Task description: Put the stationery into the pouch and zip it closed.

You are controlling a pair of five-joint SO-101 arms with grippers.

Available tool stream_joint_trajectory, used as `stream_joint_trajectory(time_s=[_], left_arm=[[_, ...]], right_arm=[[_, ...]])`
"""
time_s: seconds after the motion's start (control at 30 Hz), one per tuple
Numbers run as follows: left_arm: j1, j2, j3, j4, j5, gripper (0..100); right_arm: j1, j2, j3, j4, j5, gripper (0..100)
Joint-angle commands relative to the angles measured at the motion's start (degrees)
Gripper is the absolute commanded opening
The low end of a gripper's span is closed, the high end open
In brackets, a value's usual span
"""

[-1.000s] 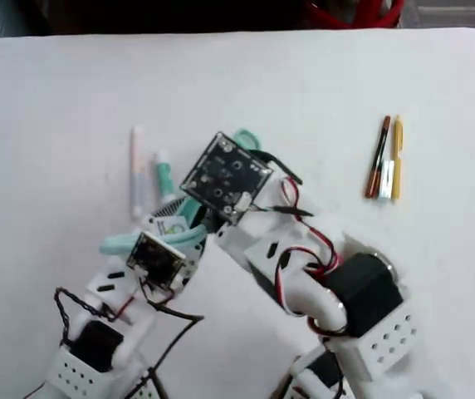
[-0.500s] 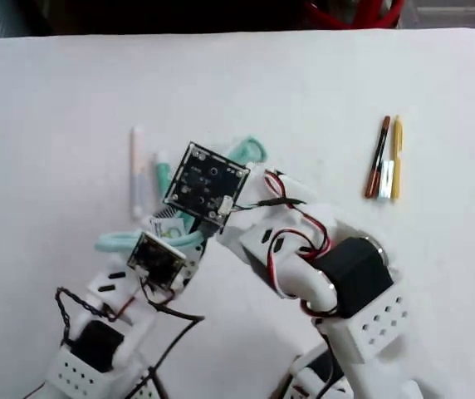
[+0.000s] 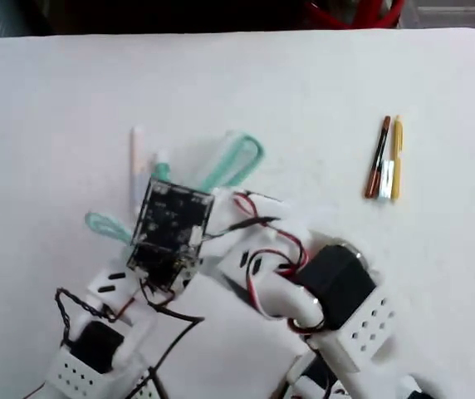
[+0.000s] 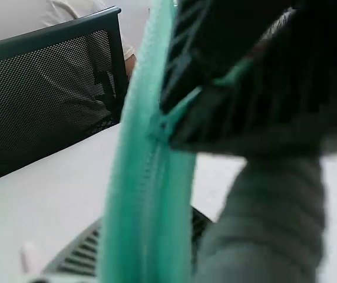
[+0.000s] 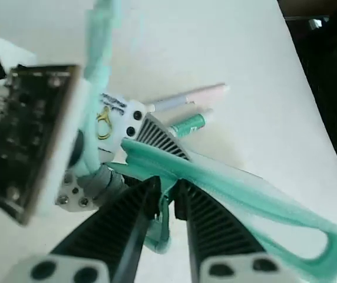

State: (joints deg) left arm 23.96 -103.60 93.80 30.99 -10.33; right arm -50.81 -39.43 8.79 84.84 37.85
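Right claw [image 5: 164, 197], right wrist view: we see it pinched shut on the pouch [image 5: 227, 183] at its teal zip edge; markers [image 5: 192, 96] lie just beyond
Left claw [image 4: 174, 118], left wrist view: we judge it clamped on the same zip band
High view: pens [image 3: 379, 158] lie well apart from the pouch
Progress: we judge nothing packed yet; loading and zipping remain
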Motion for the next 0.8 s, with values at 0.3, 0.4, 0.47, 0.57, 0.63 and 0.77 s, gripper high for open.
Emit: stream_joint_trajectory(time_s=[0.3, 0.4, 0.47, 0.57, 0.63, 0.77], left_arm=[[-0.3, -0.7, -0.6, -1.5, -0.4, 2], [-0.2, -0.7, -0.6, -1.5, -0.4, 2], [-0.3, -0.7, -0.6, -1.5, -0.4, 2], [-0.3, -0.7, -0.6, -1.5, -0.4, 2], [-0.3, -0.7, -0.6, -1.5, -0.4, 2], [-0.4, -0.7, -0.6, -1.5, -0.4, 2]], right_arm=[[-5.2, 0.0, -0.9, -1.5, -5.0, 1.9], [-9.1, 0.0, -0.9, -1.5, -5.0, 1.9], [-11.6, 0.0, -0.9, -1.6, -4.6, 1.9], [-12.7, 0.0, -0.9, -1.6, -4.6, 1.9], [-12.6, 0.0, -0.9, -1.6, -4.6, 1.9], [-12.5, 0.0, -0.9, -1.6, -4.2, 1.9]])
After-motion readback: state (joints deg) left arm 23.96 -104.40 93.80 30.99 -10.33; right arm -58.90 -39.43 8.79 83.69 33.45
